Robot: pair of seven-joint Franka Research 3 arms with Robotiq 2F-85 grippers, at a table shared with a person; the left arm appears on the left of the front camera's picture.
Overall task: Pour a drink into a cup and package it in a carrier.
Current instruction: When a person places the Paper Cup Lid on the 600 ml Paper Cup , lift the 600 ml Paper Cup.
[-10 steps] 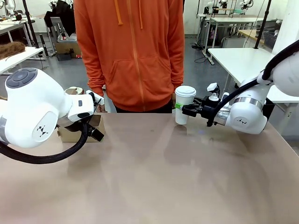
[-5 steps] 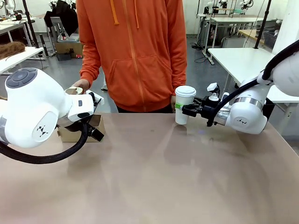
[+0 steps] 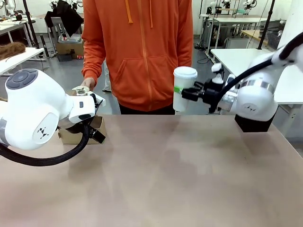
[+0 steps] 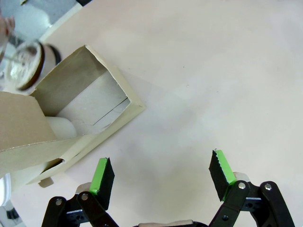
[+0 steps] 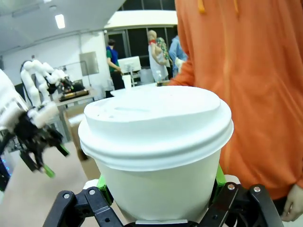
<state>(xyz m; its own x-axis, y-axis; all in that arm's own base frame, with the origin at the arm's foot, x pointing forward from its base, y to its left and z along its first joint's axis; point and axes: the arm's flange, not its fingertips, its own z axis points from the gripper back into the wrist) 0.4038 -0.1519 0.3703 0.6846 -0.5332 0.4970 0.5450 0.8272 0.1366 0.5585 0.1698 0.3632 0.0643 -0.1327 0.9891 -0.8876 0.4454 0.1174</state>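
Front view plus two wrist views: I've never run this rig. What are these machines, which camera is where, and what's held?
Two white robot arms share a brown table with a person in orange standing opposite. The front view looks across the table from between the arms. Each wrist view looks along that arm's own tool. The right tool grips a lidded white cup, held above the table. The left tool hangs open and empty over the table, beside the cardboard carrier.

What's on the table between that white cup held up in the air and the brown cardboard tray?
Nothing. In the front view, the stretch of table between the cup and the carrier is bare.
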